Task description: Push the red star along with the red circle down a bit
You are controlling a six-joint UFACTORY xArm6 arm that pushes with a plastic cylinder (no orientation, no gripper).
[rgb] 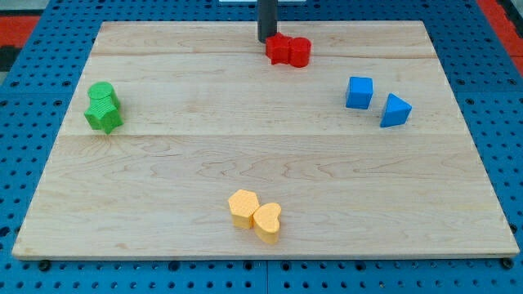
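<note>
Red is showing at the view's top edge of the wooden worktop [163, 163]: the red star [279, 50] and the red circle [300, 51] are sitting touching, star on the view's left, circle on its right. My tip [267, 40] is standing just above and slightly left of the red star, apparently touching or nearly touching its upper-left corner. The end effector is only a plain dark rod, so it has nothing to spread or pinch; it is merely pressing sideways against things.

Both red blocks are looking like small, stiff, light pieces that should be sliding easily on the smooth wood and rotating if nudged off-centre. Judging from this, the push is best applied at the pair's top side near where the two are meeting, so they are travelling downward together rather than splitting.

Well below and left of the red star are lying two green blocks [103, 108]; to its lower right, a blue cube [359, 92] and a blue triangle [395, 110]; far below it, two yellow blocks [255, 215].
</note>
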